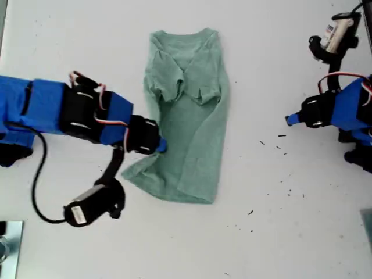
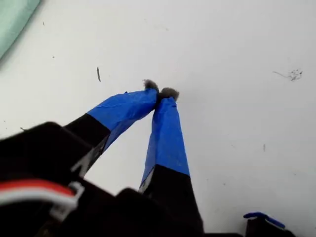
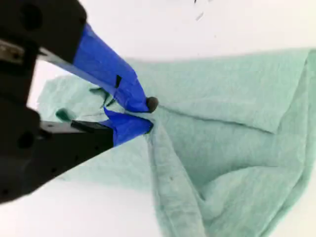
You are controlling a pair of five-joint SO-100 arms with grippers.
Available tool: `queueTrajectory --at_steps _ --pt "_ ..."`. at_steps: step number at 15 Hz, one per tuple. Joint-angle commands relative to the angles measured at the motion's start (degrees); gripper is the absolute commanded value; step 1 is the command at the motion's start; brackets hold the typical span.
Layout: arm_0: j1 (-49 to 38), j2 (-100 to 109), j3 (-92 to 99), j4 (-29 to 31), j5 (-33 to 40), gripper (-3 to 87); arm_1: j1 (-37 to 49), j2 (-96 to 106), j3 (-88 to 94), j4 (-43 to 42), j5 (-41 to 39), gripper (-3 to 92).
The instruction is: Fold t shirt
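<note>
The pale green t shirt [image 1: 195,125] lies lengthwise in the middle of the white table, collar toward the far edge, both sleeves folded in over the chest. My second gripper [image 1: 161,146] reaches in from the exterior view's left and is shut on a raised fold of the t shirt [image 3: 222,148] at its lower side edge; its blue-taped fingertips [image 3: 143,104] pinch the cloth. My first gripper [image 1: 289,120] hovers at the exterior view's right, apart from the shirt, shut with nothing between its fingertips [image 2: 168,94]. A corner of the t shirt [image 2: 15,22] shows in the first wrist view.
A black wrist camera [image 1: 93,206] and its cable hang beside the second arm, near the shirt's hem. Dark specks [image 1: 279,139] dot the table between the shirt and the first arm. A metal piece [image 1: 9,244] sits at the exterior view's lower left corner.
</note>
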Motion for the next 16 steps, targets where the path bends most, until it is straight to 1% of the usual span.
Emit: queueTrajectory --at_steps 1,2,3,4,5,6,9,10,11,12,13,14,15,16 --pt "2.72 -22.32 -28.83 -0.7 3.87 11.9 -0.79 0.88 -0.53 0.35 0.62 1.6" --pt "2.29 -28.39 -29.53 -2.81 3.69 17.3 -1.05 1.32 -0.44 0.53 0.79 1.6" --pt "1.85 -33.66 -29.71 -3.08 3.08 20.0 -1.23 2.02 -0.35 0.79 1.14 1.6" --pt "1.32 -37.18 -29.97 -2.29 2.37 21.4 -1.41 2.9 -0.18 1.14 1.41 1.6" --pt "1.32 -35.95 -30.06 -0.35 2.29 22.8 -1.58 3.43 0.0 1.23 1.58 1.6" --pt "1.76 -29.79 -29.97 2.9 2.81 24.4 -1.58 3.6 0.09 1.32 1.58 1.6" --pt "1.85 -5.89 -27.86 13.18 4.75 17.4 -1.49 3.69 0.09 1.32 1.58 1.6" --pt "1.76 1.32 -26.19 16.96 4.22 9.3 -1.14 3.69 0.18 1.14 1.41 1.6" --pt "1.67 7.73 -24.61 21.71 3.52 4.8 -1.05 3.69 0.18 1.05 1.23 1.6" --pt "1.05 14.94 -19.6 24.08 3.34 3.9 -0.79 3.69 0.18 0.97 1.14 1.6" --pt "-0.7 24.08 -5.98 22.76 1.32 4.1 -0.62 3.69 0.09 0.88 0.97 1.6" --pt "-2.46 34.28 12.57 16.08 0.7 4.3 -0.44 3.69 0.09 0.88 0.88 1.6" --pt "-4.22 45.79 34.37 5.63 -1.32 4.4 -0.26 3.69 0.09 0.79 0.79 1.6" --pt "-6.24 58.62 57.66 -7.29 -3.52 3.3 -0.18 3.6 0.09 0.79 0.79 1.6"
